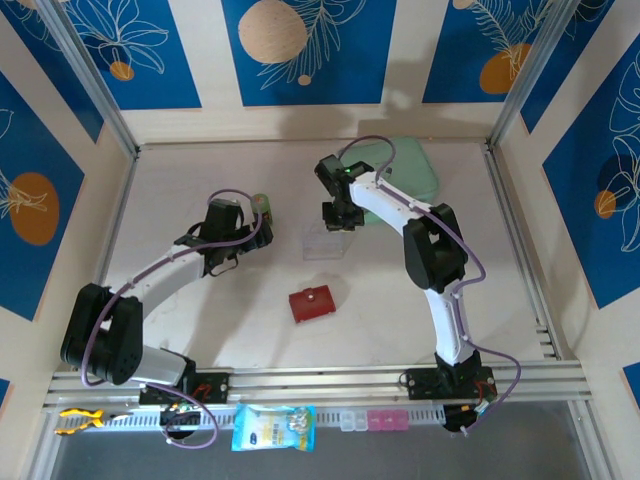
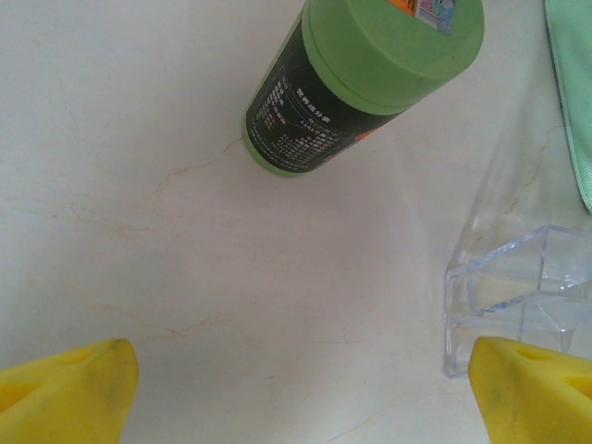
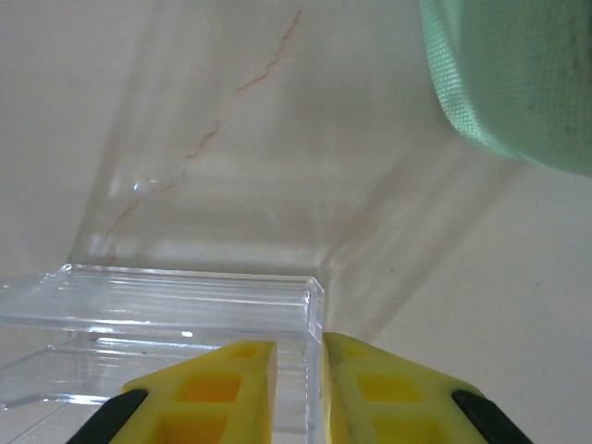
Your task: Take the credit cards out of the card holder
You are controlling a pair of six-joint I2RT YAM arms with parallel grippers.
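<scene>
The top external camera looks steeply down from above and behind the arm bases, taking in the whole surface (image 1: pixel 200 330) out to its far edge. The left wrist camera sits close, facing down past the left end effector (image 2: pixel 301 370). The right wrist camera sits closer yet (nearly against the box) behind the right end effector (image 3: pixel 298 344). All three views share the clear box (image 1: pixel 325 243) and mint-green pouch (image 1: pixel 405 165)

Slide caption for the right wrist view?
Right claw straddling the clear box wall, mint-green pouch beyond.
</scene>
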